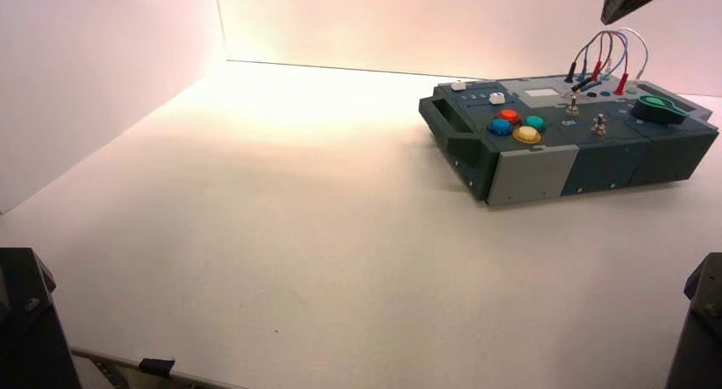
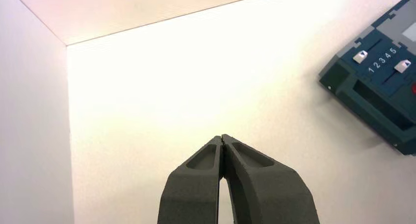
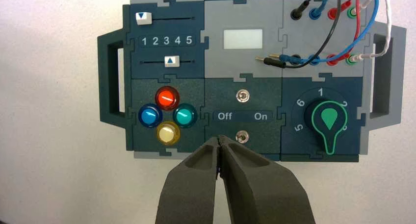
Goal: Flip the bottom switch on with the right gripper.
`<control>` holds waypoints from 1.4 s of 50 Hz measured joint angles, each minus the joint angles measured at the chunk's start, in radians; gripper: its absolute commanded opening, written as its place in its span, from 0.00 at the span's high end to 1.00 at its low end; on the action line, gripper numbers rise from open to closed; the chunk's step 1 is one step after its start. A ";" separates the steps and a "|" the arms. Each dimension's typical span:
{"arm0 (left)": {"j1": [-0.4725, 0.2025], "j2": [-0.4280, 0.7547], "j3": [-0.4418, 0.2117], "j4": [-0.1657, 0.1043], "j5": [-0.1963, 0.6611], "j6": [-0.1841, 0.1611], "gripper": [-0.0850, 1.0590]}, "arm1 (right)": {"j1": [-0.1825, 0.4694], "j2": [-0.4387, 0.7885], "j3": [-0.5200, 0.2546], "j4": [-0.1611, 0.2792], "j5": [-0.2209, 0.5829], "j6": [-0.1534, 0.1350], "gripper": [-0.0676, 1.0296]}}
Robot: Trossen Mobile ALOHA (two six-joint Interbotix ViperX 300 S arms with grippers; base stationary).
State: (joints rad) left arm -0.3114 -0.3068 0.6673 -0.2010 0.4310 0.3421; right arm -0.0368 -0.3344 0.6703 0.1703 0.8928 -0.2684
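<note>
**Right gripper hangs above the box, tips shut, near the bottom switch**

The right gripper is up in the air over the box. Its two fingers are pressed together into one thin tip. In its own wrist view the tip points just beside the bottom switch, on the "Off" side of it. It looks like it is not touching the switch yet.

The bottom switch sits in the middle of the box, under the words "Off" and "On". A twin switch sits above those words. The coloured buttons are on one side and the green knob is on the other.

The left gripper waits well away from the box, with its tips shut too.

What could go wrong? The switch is tiny. If the tip comes down a bit off, it could slide past the lever and miss. It could also hit the flat face of the box and push the whole box along the table. If it drifts toward the twin switch, it could flip the wrong one. If it pushes toward "Off", nothing good happens.

Some things are hard to see. I cannot tell which way the little lever leans. In the high view only a dark corner of the right gripper shows at the top edge, so how high it hangs is a guess. The wires run out of the picture at the top.
</note>
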 measured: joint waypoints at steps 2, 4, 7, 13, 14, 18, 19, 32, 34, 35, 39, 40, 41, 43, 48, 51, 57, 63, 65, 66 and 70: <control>0.000 0.000 0.000 -0.002 0.002 0.000 0.95 | 0.000 -0.006 0.005 0.000 0.000 -0.002 0.96; 0.000 0.000 0.000 -0.006 0.002 0.000 0.95 | 0.000 -0.011 0.012 0.000 -0.002 0.000 0.96; 0.000 0.000 0.000 -0.011 0.002 0.003 0.95 | 0.002 -0.020 0.029 0.002 -0.002 0.000 0.96; -0.002 0.000 -0.002 -0.020 0.011 0.003 0.95 | 0.000 -0.028 0.051 0.003 -0.003 0.000 0.96; -0.003 0.000 0.000 -0.020 0.011 0.003 0.95 | 0.002 -0.029 0.054 0.005 -0.003 0.000 0.96; -0.017 0.000 0.000 -0.021 0.011 0.003 0.95 | 0.002 -0.031 0.063 0.006 -0.006 0.000 0.96; -0.020 0.000 0.000 -0.021 0.011 0.000 0.95 | 0.002 -0.032 0.064 0.006 -0.006 0.000 0.96; -0.109 0.049 -0.005 -0.021 0.014 0.003 0.95 | 0.002 -0.032 0.071 0.012 -0.012 0.000 0.96; -0.163 0.074 -0.008 -0.021 0.020 0.000 0.95 | 0.002 -0.031 0.072 0.012 -0.014 0.000 0.96; -0.169 0.077 -0.009 -0.021 0.020 0.003 0.95 | 0.002 -0.031 0.072 0.012 -0.014 0.000 0.96; -0.204 0.101 -0.018 -0.020 0.020 0.000 0.95 | 0.002 -0.031 0.074 0.012 -0.017 0.000 0.96; -0.215 0.107 -0.020 -0.021 0.020 0.000 0.95 | 0.002 -0.031 0.075 0.014 -0.017 0.000 0.96; -0.215 0.107 -0.020 -0.021 0.020 0.000 0.95 | 0.002 -0.031 0.075 0.014 -0.017 0.000 0.96; -0.247 0.126 -0.020 -0.021 0.017 0.000 0.95 | 0.003 -0.028 0.075 0.014 -0.017 0.000 0.96; -0.279 0.144 -0.018 -0.021 -0.003 0.000 0.95 | 0.008 -0.023 0.081 0.014 -0.017 0.000 0.96; -0.296 0.152 -0.012 -0.023 -0.020 0.000 0.95 | 0.015 -0.017 0.084 0.014 -0.017 0.000 0.96; -0.339 0.164 -0.005 -0.023 -0.046 0.000 0.95 | 0.031 -0.006 0.084 0.015 -0.015 0.000 0.96; -0.391 0.175 0.015 -0.023 -0.077 0.000 0.95 | 0.034 0.000 0.089 0.015 -0.014 0.000 0.96; -0.403 0.179 0.020 -0.021 -0.084 0.003 0.95 | 0.034 0.000 0.092 0.015 -0.011 0.000 0.96; -0.411 0.183 0.021 -0.023 -0.086 0.003 0.95 | 0.034 0.000 0.094 0.015 -0.011 0.000 0.96; -0.442 0.198 0.023 -0.023 -0.095 0.014 0.95 | 0.034 0.000 0.098 0.015 -0.008 0.000 0.96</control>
State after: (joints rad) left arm -0.7532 -0.1089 0.6903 -0.2240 0.3359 0.3559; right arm -0.0031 -0.3344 0.7685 0.1856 0.8851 -0.2684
